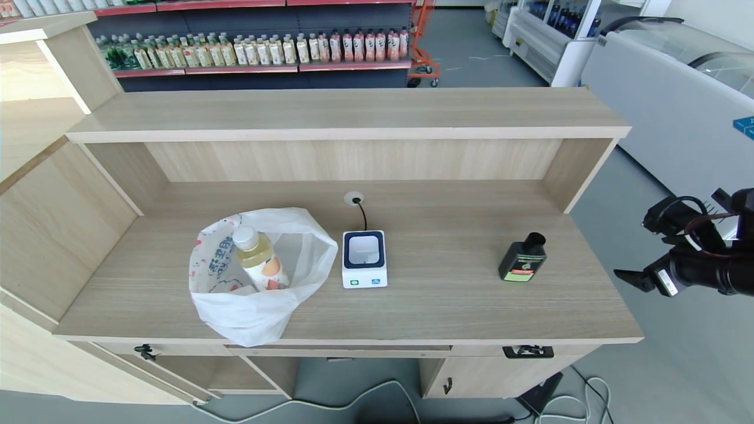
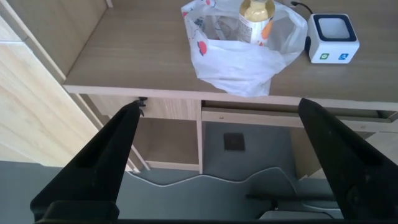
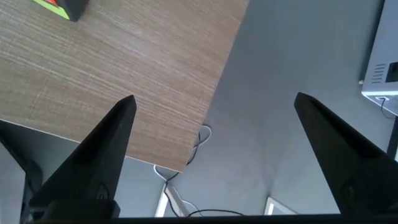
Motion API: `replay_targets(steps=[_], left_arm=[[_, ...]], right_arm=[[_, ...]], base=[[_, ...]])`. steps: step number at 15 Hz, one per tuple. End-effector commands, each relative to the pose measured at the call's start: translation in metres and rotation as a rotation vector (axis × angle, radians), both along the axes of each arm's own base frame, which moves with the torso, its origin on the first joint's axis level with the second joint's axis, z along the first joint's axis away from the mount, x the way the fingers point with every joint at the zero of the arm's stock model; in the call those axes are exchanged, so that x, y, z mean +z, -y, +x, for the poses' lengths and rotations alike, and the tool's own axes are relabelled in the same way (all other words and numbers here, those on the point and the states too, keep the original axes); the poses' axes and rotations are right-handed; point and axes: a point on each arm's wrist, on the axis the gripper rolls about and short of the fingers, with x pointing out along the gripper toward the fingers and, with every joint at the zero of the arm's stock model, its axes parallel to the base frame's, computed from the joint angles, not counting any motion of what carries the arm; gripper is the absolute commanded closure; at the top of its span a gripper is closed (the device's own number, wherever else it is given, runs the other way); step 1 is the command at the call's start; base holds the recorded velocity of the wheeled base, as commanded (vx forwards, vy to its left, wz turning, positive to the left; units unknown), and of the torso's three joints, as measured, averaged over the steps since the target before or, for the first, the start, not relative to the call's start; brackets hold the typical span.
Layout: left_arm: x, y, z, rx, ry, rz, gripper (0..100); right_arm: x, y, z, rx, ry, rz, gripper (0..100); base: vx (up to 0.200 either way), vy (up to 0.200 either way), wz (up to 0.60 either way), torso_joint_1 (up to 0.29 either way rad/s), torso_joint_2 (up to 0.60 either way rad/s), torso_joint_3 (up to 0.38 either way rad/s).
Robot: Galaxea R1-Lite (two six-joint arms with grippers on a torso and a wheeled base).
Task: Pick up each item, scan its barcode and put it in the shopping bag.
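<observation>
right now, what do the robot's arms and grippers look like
The right arm is black, with looped black and reddish cables near the wrist and a small white printed label. The right gripper and left gripper each have two matte black, flat fingers that taper like wedges toward the tips, with no markings visible on them.

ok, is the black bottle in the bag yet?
No, the black bottle stands on the counter, right of the scanner, with the bag on the scanner's other side.
</observation>
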Motion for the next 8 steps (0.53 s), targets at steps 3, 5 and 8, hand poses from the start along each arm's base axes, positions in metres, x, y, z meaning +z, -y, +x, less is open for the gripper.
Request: replay_targets(steps=[3,5,8], left_arm=[[0.000,0.000,0.000,0.001,0.001,-0.003,0],[0.000,0.000,0.000,0.001,0.001,-0.003,0],[0.000,0.000,0.000,0.001,0.001,-0.003,0]], right_arm=[[-0.015,-0.020,0.020,0.113,-0.032,0.059,0],[-0.024,-0.033,0.038,0.236,-0.041,0.106,0],[-0.030,-0.040,0.053,0.312,-0.042,0.133,0]], base=[[0.000,0.000,0.00,0.000,0.00,0.000],[0.000,0.000,0.00,0.000,0.00,0.000],[0.000,0.000,0.00,0.000,0.00,0.000]])
